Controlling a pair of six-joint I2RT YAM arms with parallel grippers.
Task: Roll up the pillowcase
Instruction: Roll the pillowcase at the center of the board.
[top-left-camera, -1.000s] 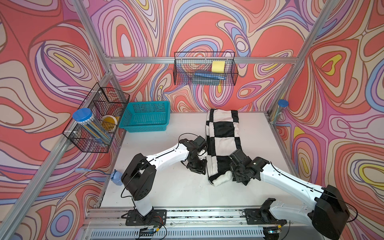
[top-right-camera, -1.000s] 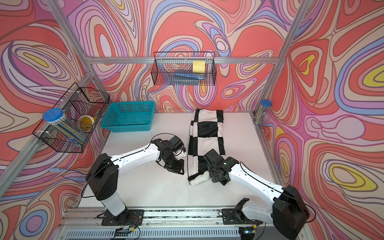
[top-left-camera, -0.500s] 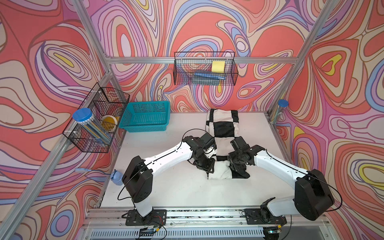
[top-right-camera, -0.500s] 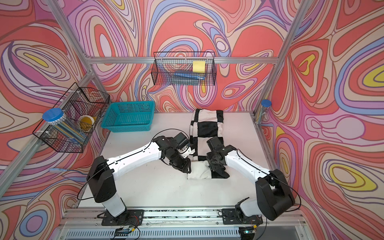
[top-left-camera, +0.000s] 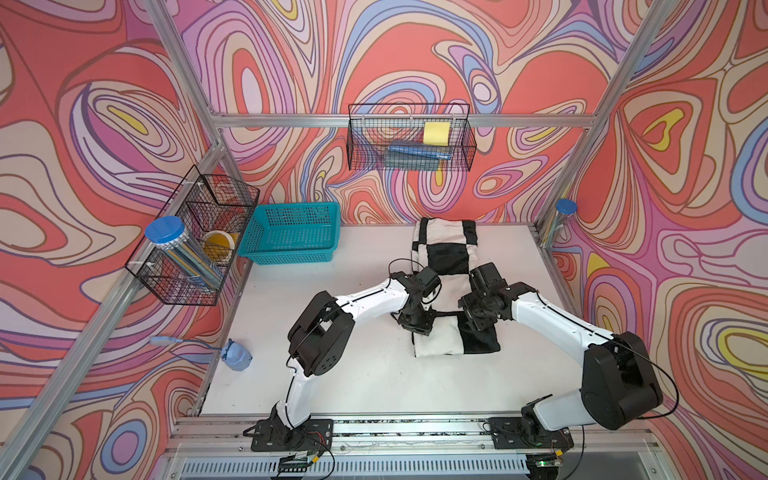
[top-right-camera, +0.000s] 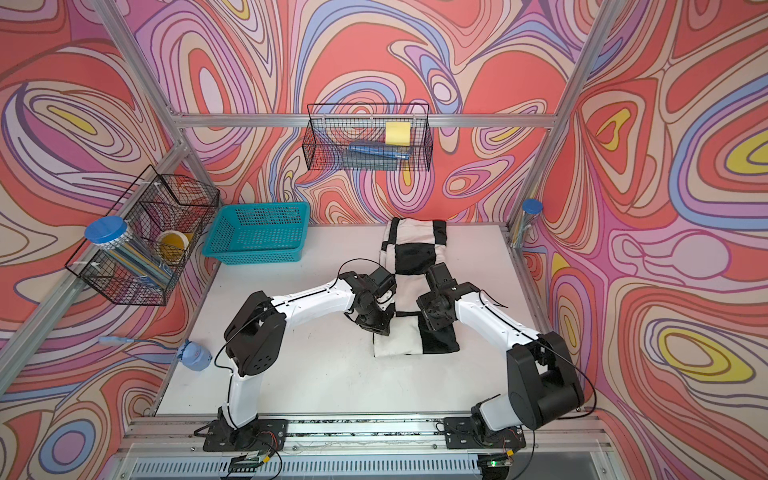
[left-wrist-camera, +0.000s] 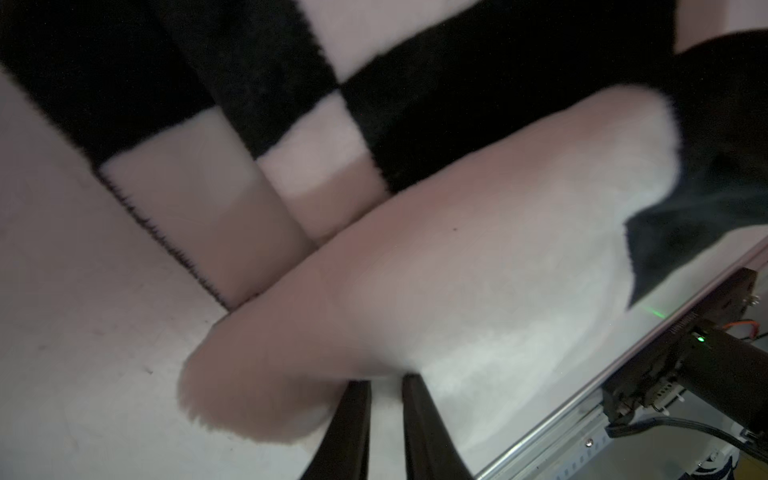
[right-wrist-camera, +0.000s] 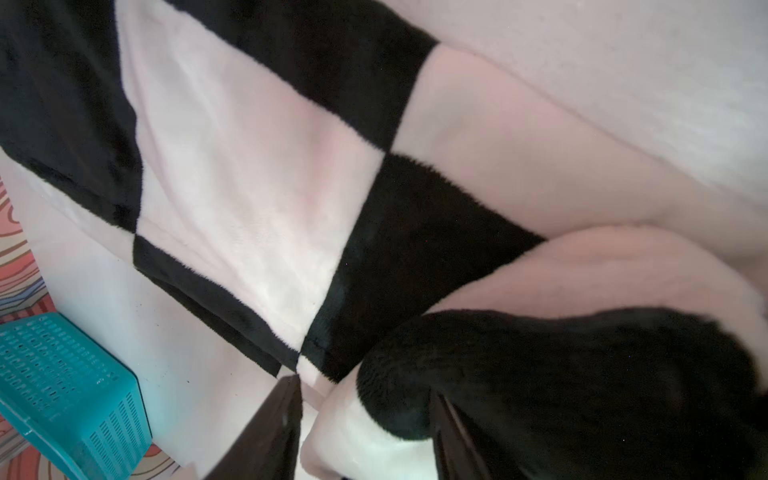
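The pillowcase (top-left-camera: 446, 259) lies on the table (top-left-camera: 353, 374) as a long folded strip. Its long axis runs from the robot's side toward the back wall. The near end is turned over into a short, fat roll (top-left-camera: 455, 340) whose axis lies crosswise, left to right.

The left claw (top-left-camera: 417, 326) sits at the roll's left end. In the left wrist view its 2 fingers (left-wrist-camera: 353, 415) stand nearly together, tips at the roll's edge, and I cannot tell whether they pinch any plush. The right claw (top-left-camera: 478, 322) is at the roll's right end with its jaws spread. In the right wrist view the roll's black end lies between them with no clear squeeze.

Each arm is nearest its own end. The flat, unrolled strip lies beyond both claws, away from the robot. The next turn therefore probably has to carry the roll forward along that long axis, with both ends level, or it may skew.
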